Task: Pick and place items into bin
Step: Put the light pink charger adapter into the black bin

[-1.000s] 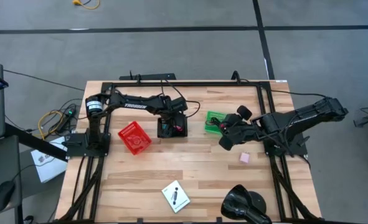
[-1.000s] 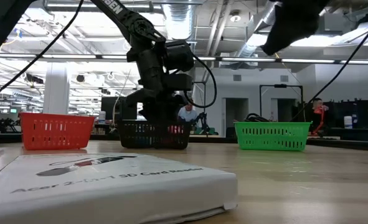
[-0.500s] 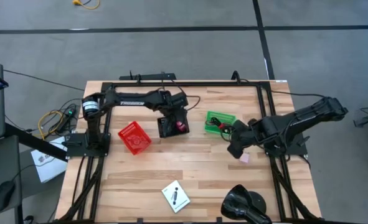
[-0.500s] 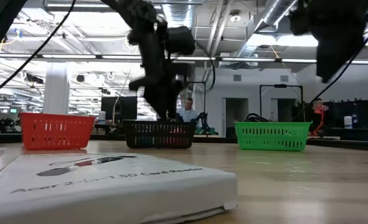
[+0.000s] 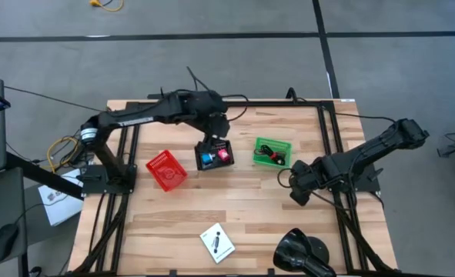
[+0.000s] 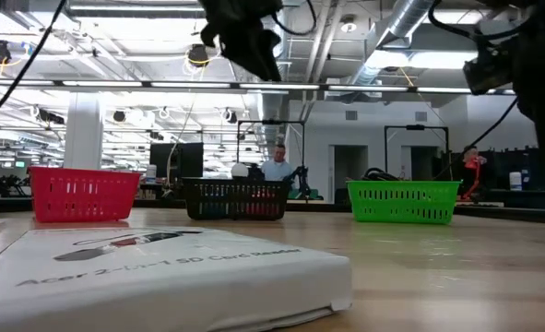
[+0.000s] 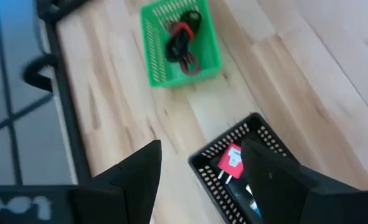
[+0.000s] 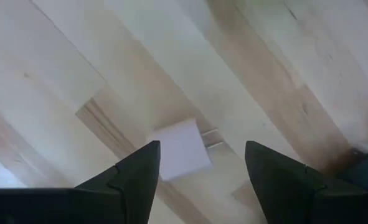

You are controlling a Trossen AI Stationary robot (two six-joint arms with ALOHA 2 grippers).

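My left gripper (image 7: pixel 199 180) hangs open and empty, high above the black bin (image 5: pixel 214 154). In that bin lie a blue piece (image 5: pixel 206 159) and a pink-red piece (image 7: pixel 232 158). My right gripper (image 8: pixel 199 168) is open and points straight down, above the pale pink cube (image 8: pixel 180 149). The cube rests on the table near the right edge, between the lines of the two fingers and apart from them. In the high view my right gripper (image 5: pixel 298 192) hides the cube. A white card box (image 5: pixel 218 242) lies flat near the table's front edge.
A green bin (image 5: pixel 272 151) holding a black-and-red cord (image 7: pixel 184 37) stands to the right of the black bin, and a red bin (image 5: pixel 166 169) to its left. A glossy black lump (image 5: pixel 304 250) sits at the front right. Black frame rails (image 5: pixel 331 146) run along the table's sides.
My left gripper has risen straight up out of the black bin, leaving the blue and pink-red pieces inside it. My right gripper has moved from beside the green bin toward the table's near edge and down, turning until it points down over the pink cube.
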